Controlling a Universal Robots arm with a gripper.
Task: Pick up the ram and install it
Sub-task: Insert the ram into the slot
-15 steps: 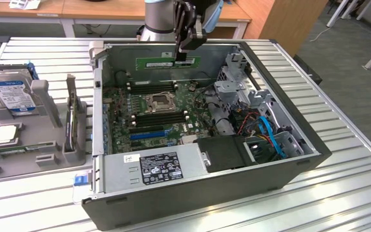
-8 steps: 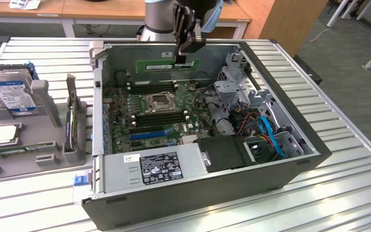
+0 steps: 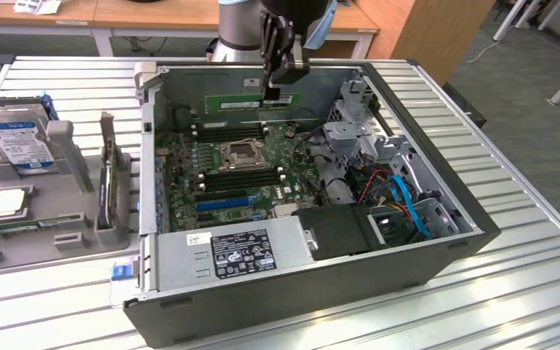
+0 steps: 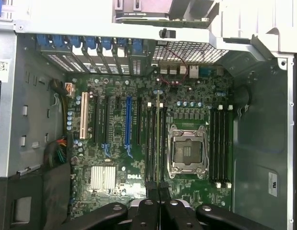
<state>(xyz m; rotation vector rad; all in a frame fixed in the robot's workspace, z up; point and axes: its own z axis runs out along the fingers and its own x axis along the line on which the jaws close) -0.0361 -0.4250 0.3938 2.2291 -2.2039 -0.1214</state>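
Clamped in the hand [image 4: 158,186], the ram [image 4: 158,134] hangs edge-down over the memory slots [image 4: 150,143] beside the CPU socket [image 4: 187,149], long axis parallel to them.

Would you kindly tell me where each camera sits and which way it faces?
Exterior view: set high, looking down into the open dark-grey computer case; the grey robot arm and its jaws show.
Wrist view: on the wrist, facing down at the green motherboard; the black jaws show.
Shared: the silver processor socket and the thin green ram stick in the jaws.
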